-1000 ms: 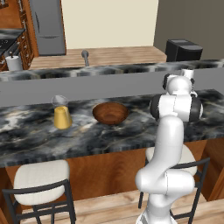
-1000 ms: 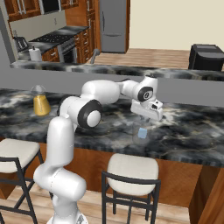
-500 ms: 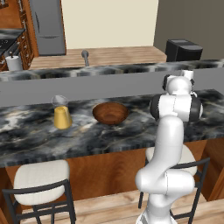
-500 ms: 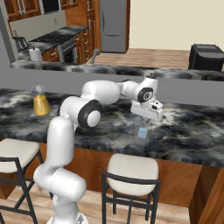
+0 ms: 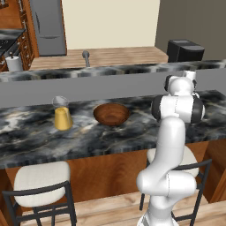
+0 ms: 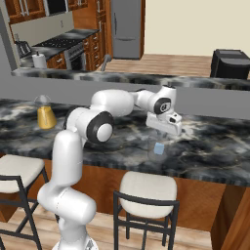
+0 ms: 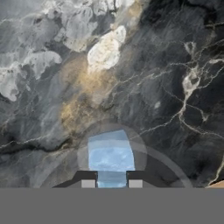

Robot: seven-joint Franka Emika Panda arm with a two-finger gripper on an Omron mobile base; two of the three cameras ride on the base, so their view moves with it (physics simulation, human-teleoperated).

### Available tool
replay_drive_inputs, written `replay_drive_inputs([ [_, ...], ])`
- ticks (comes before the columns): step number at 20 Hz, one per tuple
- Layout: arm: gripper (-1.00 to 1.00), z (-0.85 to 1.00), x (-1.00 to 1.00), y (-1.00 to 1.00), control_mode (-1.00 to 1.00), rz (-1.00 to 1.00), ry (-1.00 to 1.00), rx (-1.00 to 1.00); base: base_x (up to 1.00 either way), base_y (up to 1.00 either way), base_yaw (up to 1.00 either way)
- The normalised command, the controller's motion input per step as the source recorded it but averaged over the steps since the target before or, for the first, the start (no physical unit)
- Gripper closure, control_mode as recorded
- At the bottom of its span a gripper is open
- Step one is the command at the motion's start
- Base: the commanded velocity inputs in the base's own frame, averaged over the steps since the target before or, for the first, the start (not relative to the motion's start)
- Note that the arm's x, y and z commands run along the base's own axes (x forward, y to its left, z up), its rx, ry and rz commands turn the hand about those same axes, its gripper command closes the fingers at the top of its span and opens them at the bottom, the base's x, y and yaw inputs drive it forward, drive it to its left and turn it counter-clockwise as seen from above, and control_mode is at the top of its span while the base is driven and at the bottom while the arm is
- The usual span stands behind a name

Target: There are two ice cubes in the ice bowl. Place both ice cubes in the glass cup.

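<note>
Dark marbled stone formed the tabletop (image 5: 31, 145), with a raised grey ledge (image 5: 110, 86) behind it and a kitchen with a fridge (image 5: 47, 26) beyond. Against the earlier frames we found no difference: arm, bowl and cup stood as before, and the tool had kept its place.

We saw the tool (image 6: 158, 141) in the right base view, hanging over the tabletop well to the right of the bowl. Its jaws were closed on one ice cube (image 7: 110, 152), a pale blue, translucent block; in the hand view it sat between the dark fingertips (image 7: 88, 183) above the stone. In the right base view it showed as a small blue square below the hand. A faint clear ring surrounded the cube in the hand view; it was the glass cup.

The bowl (image 5: 111, 114), round, shallow and reddish-brown, rested on the tabletop near the middle in the left base view. We could not make out any cube inside it. A flask (image 5: 62, 113), clear above and yellow-orange below, stood upright to the bowl's left, near but apart. We read no writing or labels anywhere.
</note>
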Motion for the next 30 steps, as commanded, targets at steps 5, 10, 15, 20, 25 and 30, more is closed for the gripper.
replay_drive_inputs([
  [5,1.0,0.0,-0.35,0.0,-1.0,0.0,0.0,0.0,0.0,0.0,0.0],
  [10,1.0,0.0,-0.08,0.0,-1.0,0.0,0.0,0.0,0.0,0.0,0.0],
  [15,1.0,0.0,0.08,0.0,-1.0,0.0,-0.01,0.0,0.0,0.0,0.0],
  [20,1.0,0.0,0.13,0.0,-1.0,0.0,0.0,0.0,0.0,0.0,0.0],
  [25,1.0,0.0,0.02,0.0,-1.0,0.0,0.0,0.0,0.0,0.0,0.0],
  [30,-1.0,0.0,0.0,0.0,-1.0,0.0,0.0,0.0,0.0,0.0,0.0],
])
